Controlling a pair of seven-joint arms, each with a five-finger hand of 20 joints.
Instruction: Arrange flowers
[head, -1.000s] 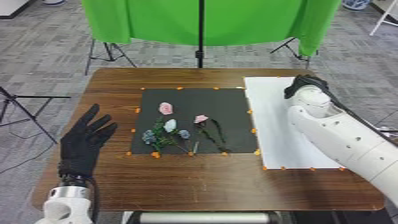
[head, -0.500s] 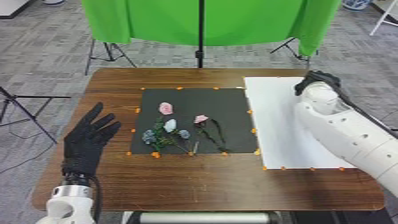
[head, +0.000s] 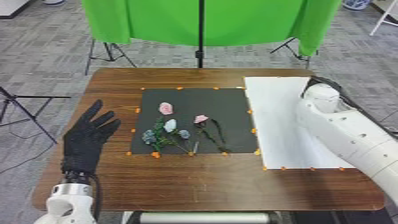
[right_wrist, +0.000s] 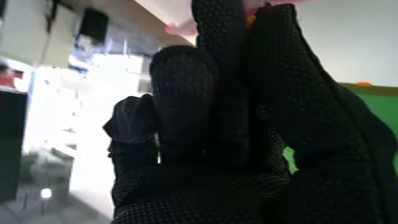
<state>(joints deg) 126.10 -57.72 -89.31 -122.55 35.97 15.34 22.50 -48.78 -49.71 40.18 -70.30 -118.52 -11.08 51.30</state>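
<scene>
Left hand (head: 83, 142) at bench's (head: 169, 185) left side, fingers spread. Right hand (head: 323, 80) over far end of white sheet (head: 271, 120); pink petals (right_wrist: 180, 28) by it in wrist view, grip cannot be told. On dark mat (head: 226, 100): pink flowers (head: 166, 108), white flower (head: 171, 125), blue flowers (head: 149, 135), stems towards near edge.

I see passage along near side of surface (head: 204, 187); flowers (head: 171, 125) obstruct dark mat (head: 222, 97), right arm (head: 342, 127) white sheet's (head: 266, 100) right side.
</scene>
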